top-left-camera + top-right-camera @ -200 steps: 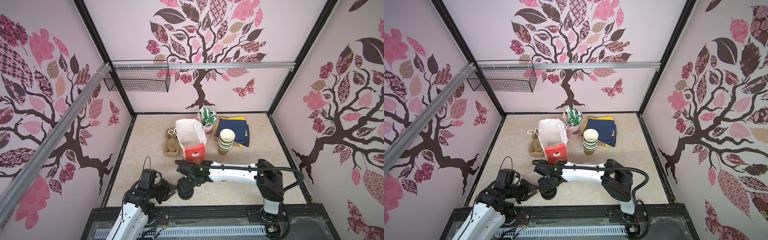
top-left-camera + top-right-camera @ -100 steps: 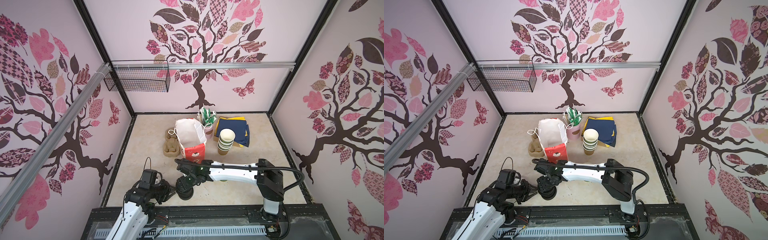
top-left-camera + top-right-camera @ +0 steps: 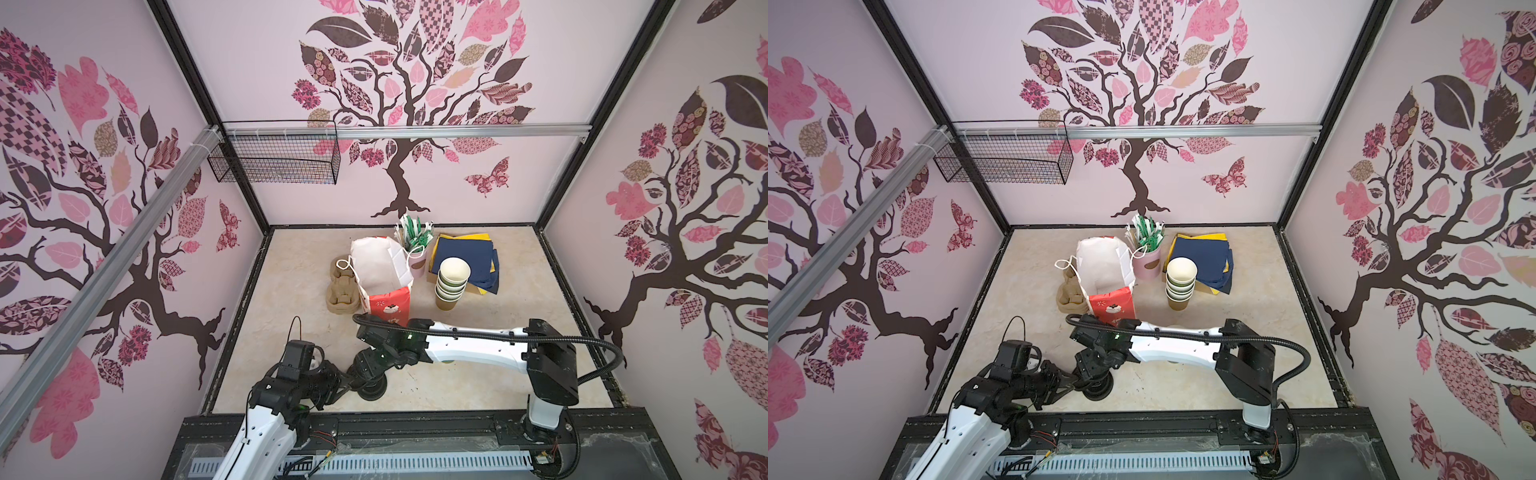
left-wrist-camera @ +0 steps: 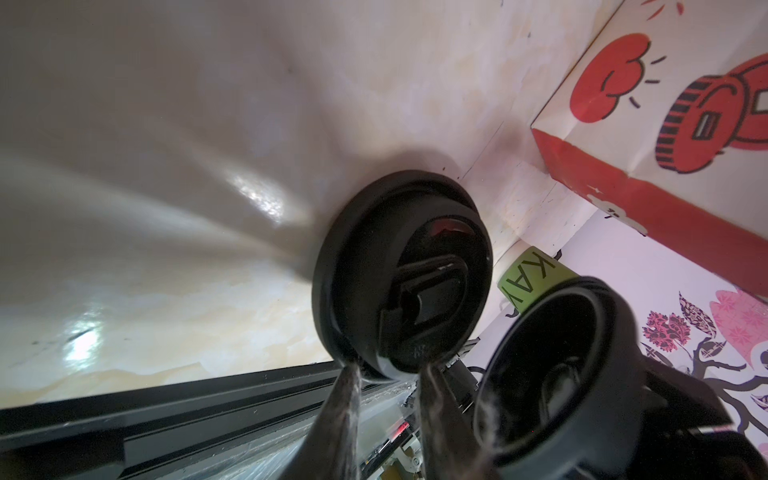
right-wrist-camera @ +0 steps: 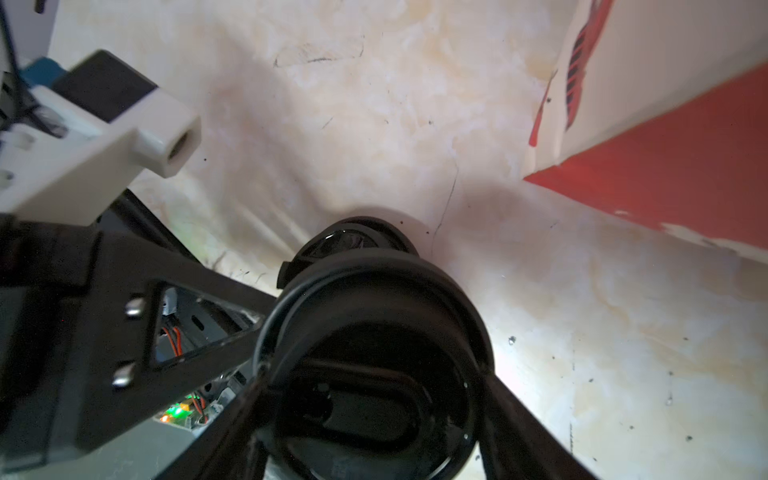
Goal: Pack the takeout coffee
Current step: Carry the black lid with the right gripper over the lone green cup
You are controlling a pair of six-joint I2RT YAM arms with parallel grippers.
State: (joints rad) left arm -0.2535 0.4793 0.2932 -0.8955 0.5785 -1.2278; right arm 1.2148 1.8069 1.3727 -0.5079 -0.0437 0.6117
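round black lid, green lidded cup

Black lid by L fingers

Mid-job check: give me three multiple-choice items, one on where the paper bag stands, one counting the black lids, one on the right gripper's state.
1. Where does the paper bag stand?
A. between the pulp carrier and the pink straw holder
B. on top of the carrier
C. tipped over at the very front

2. How many black lids show in the left wrist view?
A. none
B. two
C. four

3. The right gripper is:
A. open, touching nothing
B. closed on the bag's handle
C. closed on a black lid

Answers:
1 A: both top views show it upright between them.
2 B: there is the lid on the table and the held lid.
3 C: a finger presses each side of the held lid.
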